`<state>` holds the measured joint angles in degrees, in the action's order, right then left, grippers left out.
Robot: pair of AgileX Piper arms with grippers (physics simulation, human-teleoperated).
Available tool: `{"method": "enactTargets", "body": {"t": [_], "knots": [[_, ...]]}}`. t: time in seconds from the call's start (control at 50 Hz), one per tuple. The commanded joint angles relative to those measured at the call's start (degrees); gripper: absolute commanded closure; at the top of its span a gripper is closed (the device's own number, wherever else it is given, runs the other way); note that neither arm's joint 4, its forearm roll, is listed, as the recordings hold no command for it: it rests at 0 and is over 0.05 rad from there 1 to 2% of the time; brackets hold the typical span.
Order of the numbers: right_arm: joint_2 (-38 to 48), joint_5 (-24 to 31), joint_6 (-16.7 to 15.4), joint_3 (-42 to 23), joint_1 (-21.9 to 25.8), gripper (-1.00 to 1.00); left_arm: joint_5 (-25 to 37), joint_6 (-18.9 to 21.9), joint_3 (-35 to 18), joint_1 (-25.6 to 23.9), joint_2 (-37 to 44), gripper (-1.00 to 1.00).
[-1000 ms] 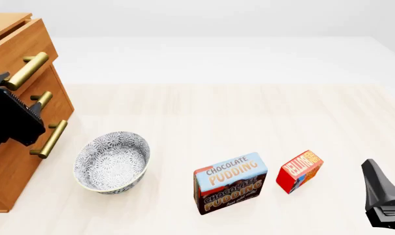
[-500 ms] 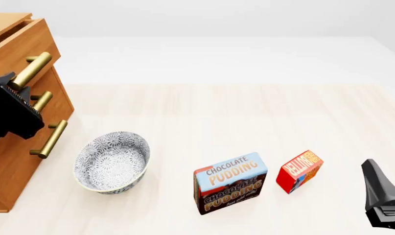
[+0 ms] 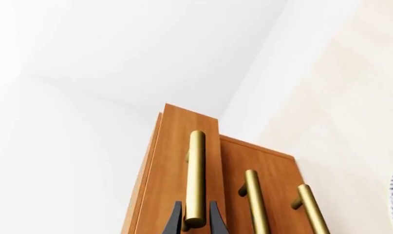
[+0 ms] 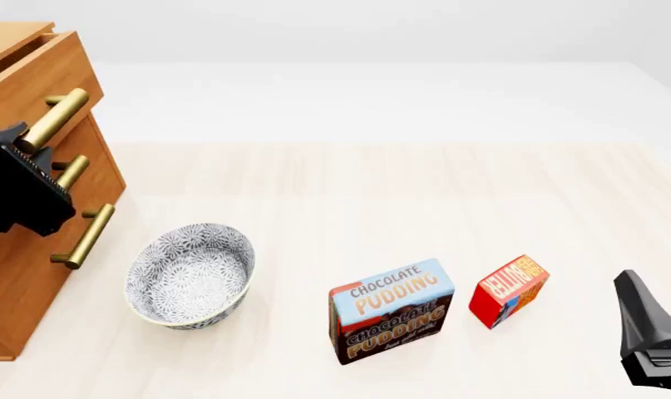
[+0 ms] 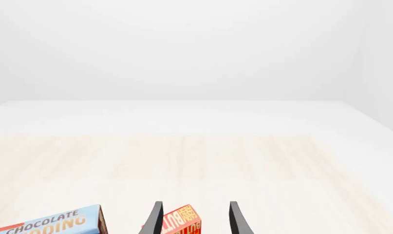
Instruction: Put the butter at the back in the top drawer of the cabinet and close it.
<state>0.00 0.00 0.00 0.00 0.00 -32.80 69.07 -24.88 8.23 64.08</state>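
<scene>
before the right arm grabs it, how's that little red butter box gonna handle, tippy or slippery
The butter is a small flat-sided box, so it probably stays rigid and seems light for its size. It stands on a narrow edge, apart from the pudding box, so a push up high could likely topple it. Its printed faces look smooth, so the fingers may slip unless they close squarely on the flat sides.

Patterned bowl (image 4: 191,274) upright on table (image 4: 368,191); Chocolate Pudding box (image 4: 392,311) stands well apart, nearer camera.
</scene>
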Motion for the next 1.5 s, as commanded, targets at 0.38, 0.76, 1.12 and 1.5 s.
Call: {"method": "enactTargets", "body": {"t": [0.38, 0.76, 1.12, 1.5], "knots": [[0.0, 0.0, 0.0, 0.0, 0.0, -1.00, 0.8, 0.3, 0.6, -3.6, 1.5, 1.00], [0.0, 0.0, 0.0, 0.0, 0.0, -1.00, 0.0, 0.6, 1.2, -6.3, 2.0, 1.00], [0.0, 0.0, 0.0, 0.0, 0.0, -1.00, -1.3, 1.5, 2.4, -8.1, 2.2, 1.00], [0.0, 0.0, 0.0, 0.0, 0.0, -1.00, -1.7, 2.5, 1.4, -8.8, 3.5, 1.00]]}}
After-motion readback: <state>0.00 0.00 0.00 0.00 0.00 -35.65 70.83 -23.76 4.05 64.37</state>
